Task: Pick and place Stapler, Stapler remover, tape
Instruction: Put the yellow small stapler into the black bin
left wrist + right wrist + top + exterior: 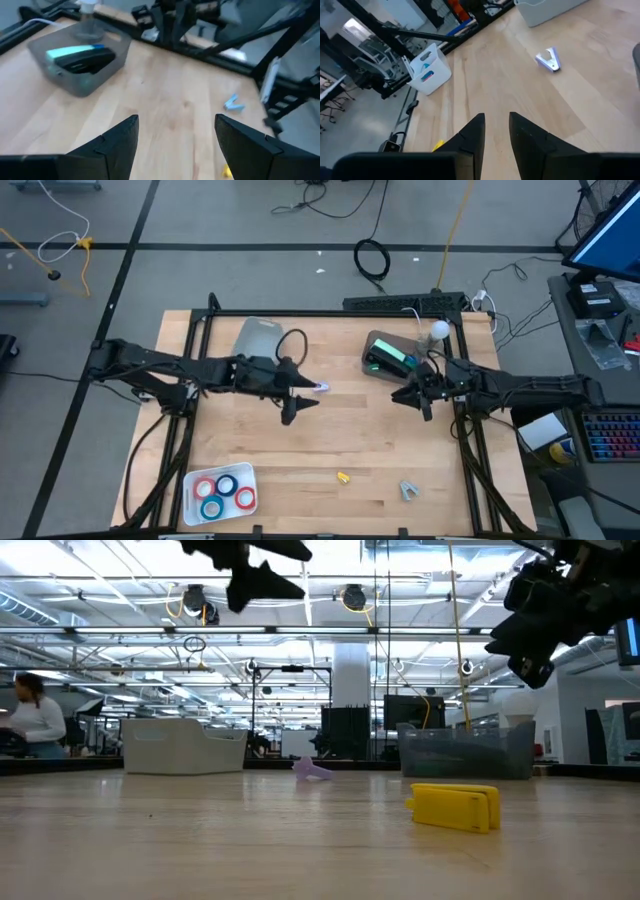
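**Both pincers hanging empty over the surface, stapler already binned**

The left pincer [300, 402] is hovering above the middle of the surface [350, 450] with its fingers spread wide and nothing between them. The right pincer [412, 398] is hanging near the right edge, just beside the grey bin [375, 358]; its fingers are standing a narrow gap apart, and its wrist view shows bare wood through that gap, so it is carrying nothing.

The grey bin is sitting toward the far right corner, and a dark stapler with a teal top [77, 55] is lying inside it. That placement suggests the bin is serving as the drop-off and this part of the job is likely done.

The tape rolls [224, 491], red and blue rings, are resting in a white tray [190, 505] at the near left corner, probably their starting place.

Two small items are lying loose near the near edge: a yellow piece [344, 477] around the middle, and a pale clawed piece [408, 491], which looks like the stapler remover, toward the right. A similar clawed piece [321, 388] is lying near the left pincer. A pale empty bin [258, 338] is standing by the far edge, left of centre.

Both arms are raised clear, seemingly poised between picks.
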You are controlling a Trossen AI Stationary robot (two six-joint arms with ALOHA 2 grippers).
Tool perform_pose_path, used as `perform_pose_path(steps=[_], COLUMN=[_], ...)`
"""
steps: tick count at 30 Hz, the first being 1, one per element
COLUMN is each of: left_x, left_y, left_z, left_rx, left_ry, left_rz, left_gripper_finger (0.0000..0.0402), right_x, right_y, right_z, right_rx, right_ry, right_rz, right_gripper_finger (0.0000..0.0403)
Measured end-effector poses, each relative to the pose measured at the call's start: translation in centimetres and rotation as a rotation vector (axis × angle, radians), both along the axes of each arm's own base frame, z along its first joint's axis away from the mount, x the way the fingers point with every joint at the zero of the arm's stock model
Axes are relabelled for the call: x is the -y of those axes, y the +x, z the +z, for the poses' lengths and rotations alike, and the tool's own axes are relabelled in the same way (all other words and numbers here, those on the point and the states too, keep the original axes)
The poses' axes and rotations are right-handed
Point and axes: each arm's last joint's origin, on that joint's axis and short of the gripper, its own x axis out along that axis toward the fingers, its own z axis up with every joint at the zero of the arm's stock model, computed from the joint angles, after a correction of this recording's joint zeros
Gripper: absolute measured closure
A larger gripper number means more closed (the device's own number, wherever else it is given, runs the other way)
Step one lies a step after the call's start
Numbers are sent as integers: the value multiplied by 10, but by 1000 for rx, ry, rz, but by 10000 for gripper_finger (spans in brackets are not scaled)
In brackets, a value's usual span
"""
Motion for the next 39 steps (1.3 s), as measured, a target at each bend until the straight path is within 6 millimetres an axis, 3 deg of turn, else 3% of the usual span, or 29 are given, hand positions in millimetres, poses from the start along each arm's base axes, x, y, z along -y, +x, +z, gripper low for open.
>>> perform_pose_path(steps=[6, 12, 22, 27, 39], left_x=[17, 34, 59, 69, 84], left_y=[-4, 2, 38, 60, 101], left_z=[21, 32, 13, 14, -10], left_rx=[-124, -109, -340, -434, -583], left_ry=[40, 31, 30, 37, 4], left_rz=[29, 19, -29, -65, -182], left_gripper_finger=[135, 135, 135, 135, 135], right_x=[-1, -2, -3, -3, -4], right_y=[-8, -17, -32, -39, -47], right_z=[0, 7, 17, 18, 19], right_rx=[66, 149, 270, 299, 354], right_ry=[-14, -68, -140, -164, -232], right_rz=[2, 14, -7, -7, -23], right_gripper_finger=[324, 324, 327, 334, 340])
